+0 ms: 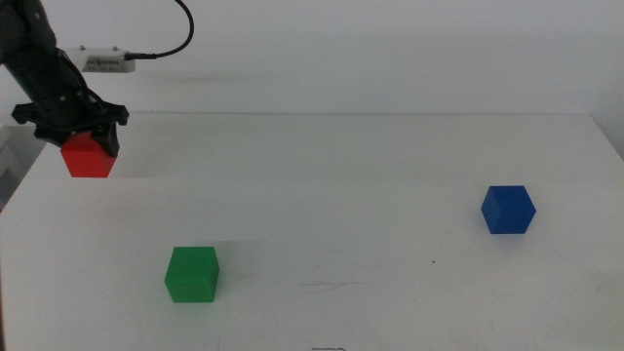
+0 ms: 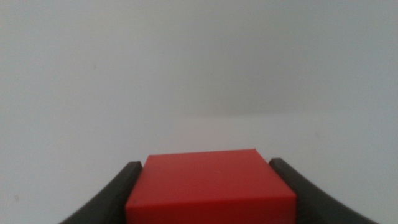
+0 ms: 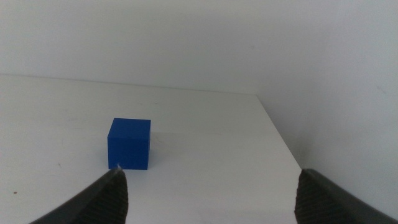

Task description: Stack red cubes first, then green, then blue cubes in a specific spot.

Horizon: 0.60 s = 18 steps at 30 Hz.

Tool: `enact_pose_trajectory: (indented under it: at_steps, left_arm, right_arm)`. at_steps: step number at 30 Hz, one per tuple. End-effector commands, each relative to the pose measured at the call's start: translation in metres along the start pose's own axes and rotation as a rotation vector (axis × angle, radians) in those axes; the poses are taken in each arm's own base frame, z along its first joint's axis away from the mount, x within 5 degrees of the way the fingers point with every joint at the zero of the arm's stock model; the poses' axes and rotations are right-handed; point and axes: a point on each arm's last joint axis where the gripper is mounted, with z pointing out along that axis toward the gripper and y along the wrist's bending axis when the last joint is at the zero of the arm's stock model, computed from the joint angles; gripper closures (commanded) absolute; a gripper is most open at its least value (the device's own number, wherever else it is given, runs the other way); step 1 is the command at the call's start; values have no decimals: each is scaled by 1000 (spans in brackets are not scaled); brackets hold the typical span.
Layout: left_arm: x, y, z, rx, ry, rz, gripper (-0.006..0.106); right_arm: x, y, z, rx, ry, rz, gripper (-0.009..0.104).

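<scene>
My left gripper [image 1: 88, 143] is at the far left of the table, shut on the red cube [image 1: 89, 162]. In the left wrist view the red cube [image 2: 209, 190] sits tight between the two dark jaws of the left gripper [image 2: 205, 164]. The green cube [image 1: 191, 274] stands alone on the white tabletop [image 1: 341, 185] at the front left. The blue cube [image 1: 507, 209] stands at the right. My right gripper [image 3: 212, 178] is out of the middle view; its jaws are part open and empty, with the blue cube [image 3: 129, 144] on the table a little ahead of them.
A white box with a black cable [image 1: 112, 60] sits on my left arm at the back left. The table's right edge [image 3: 283, 140] runs close to the blue cube. A pale wall rises behind the table.
</scene>
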Motion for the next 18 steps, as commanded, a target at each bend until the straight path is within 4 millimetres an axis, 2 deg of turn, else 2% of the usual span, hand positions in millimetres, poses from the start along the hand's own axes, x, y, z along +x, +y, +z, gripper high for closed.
enact_pose_trajectory:
  at_steps: [1, 5, 10, 14, 18]
  left_arm:
    - [3, -7, -53, -5, -141, -29, 70]
    - [30, -25, -67, -17, -172, -77, 70]
    - [57, -62, -84, -18, -196, -105, 70]
    - [66, -98, -94, 3, -220, -108, 70]
    - [70, -139, -94, 34, -219, -91, 70]
  right_arm:
    - [-14, -1, -3, 9, -117, -14, 1]
    - [-14, -1, -3, 9, -117, -14, 1]
    - [-14, -1, -3, 9, -117, -14, 1]
    - [-14, -1, -3, 9, -117, -14, 1]
    - [-14, -1, -3, 9, -117, -14, 1]
